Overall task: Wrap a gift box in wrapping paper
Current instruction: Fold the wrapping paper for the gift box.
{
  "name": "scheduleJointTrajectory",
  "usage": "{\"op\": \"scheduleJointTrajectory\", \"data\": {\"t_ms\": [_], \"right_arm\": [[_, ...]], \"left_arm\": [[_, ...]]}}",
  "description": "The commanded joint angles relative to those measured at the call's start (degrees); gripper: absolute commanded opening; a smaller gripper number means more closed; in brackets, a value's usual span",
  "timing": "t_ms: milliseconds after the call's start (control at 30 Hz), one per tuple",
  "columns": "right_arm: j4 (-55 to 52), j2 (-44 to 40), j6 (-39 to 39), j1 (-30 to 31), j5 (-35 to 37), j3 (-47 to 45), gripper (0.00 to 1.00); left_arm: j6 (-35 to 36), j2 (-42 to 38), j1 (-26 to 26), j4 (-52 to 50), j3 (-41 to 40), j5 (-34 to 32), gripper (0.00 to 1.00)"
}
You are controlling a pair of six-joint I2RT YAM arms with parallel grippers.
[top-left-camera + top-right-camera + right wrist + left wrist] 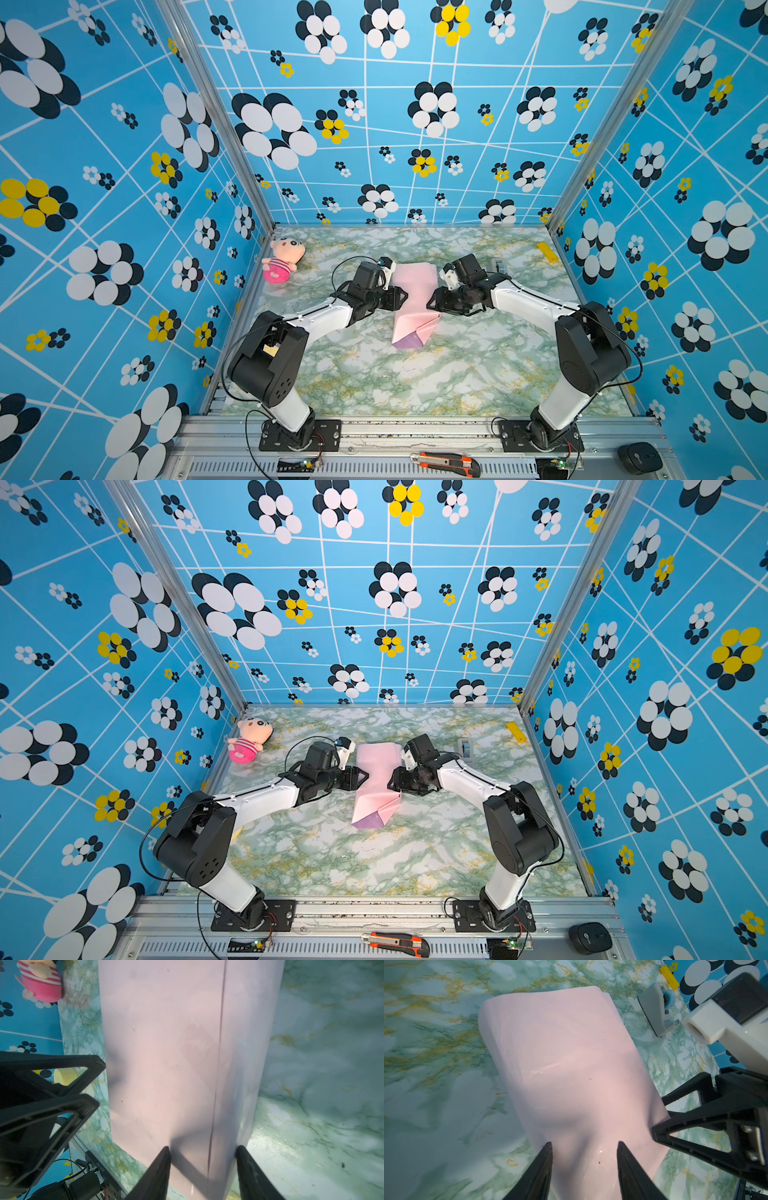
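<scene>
1. While both arms flank the centre, one pink-striped plush doll (282,259) lies far left on the green marbled table (415,382).
2. Left gripper (583,1146): jaws about half apart, tips just above the paper, nothing pinched.
3. Centre: one thin creased wrapping paper (415,301), pale pink face out, rolled into a long tube with an overlapped seam. Its near end is roughly folded with a lilac corner (409,343) showing; the far end is open. Matte black gift box: none visible, probably inside the tube.
4. Right gripper (202,1148): same half-wide jaws, tips on the paper.
5. Right: one grey tape dispenser (654,1009), one yellow block (547,252).
6. Progress: the body wrap looks done; closing the ends and taping are left.
</scene>
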Motion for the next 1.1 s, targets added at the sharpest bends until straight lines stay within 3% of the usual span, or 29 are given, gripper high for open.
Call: {"op": "scheduleJointTrajectory", "data": {"t_ms": [0, 333, 433, 567, 700, 867, 933, 1067], "right_arm": [[-3.13, 0.34, -1.84, 0.41, 1.75, 1.21, 0.53], [-3.83, -1.19, -2.61, 0.46, 0.68, 1.28, 0.58], [-5.36, -1.24, -2.93, 0.46, 3.43, 1.87, 0.58], [-5.83, -1.39, -3.13, 0.44, 4.60, 2.24, 0.60], [-4.90, -4.16, -2.87, 0.29, 5.88, 1.98, 0.66], [-4.21, -9.50, -1.95, -0.82, 7.13, 0.85, 0.67], [-3.19, -12.86, -0.39, -1.50, 7.86, -1.46, 0.67], [1.65, -20.49, 4.69, -2.28, 8.99, -9.83, 0.62]], "left_arm": [[-1.58, 1.08, -1.22, 1.86, -1.28, 1.43, 0.49], [-3.73, 0.61, -3.17, 3.87, -2.62, 1.85, 0.48], [-0.41, -1.20, -3.17, 0.60, -1.56, -1.59, 0.54], [10.23, -4.28, -3.26, -5.17, 1.72, -7.04, 0.59], [22.47, -6.54, -3.43, -6.76, 3.40, -7.00, 0.64], [36.21, -7.07, -3.90, -6.88, 4.54, 2.22, 0.67], [45.02, -5.76, -4.67, -10.41, 6.12, 7.88, 0.67], [58.76, -2.13, -7.31, -15.92, 8.75, 8.28, 0.69]]}}
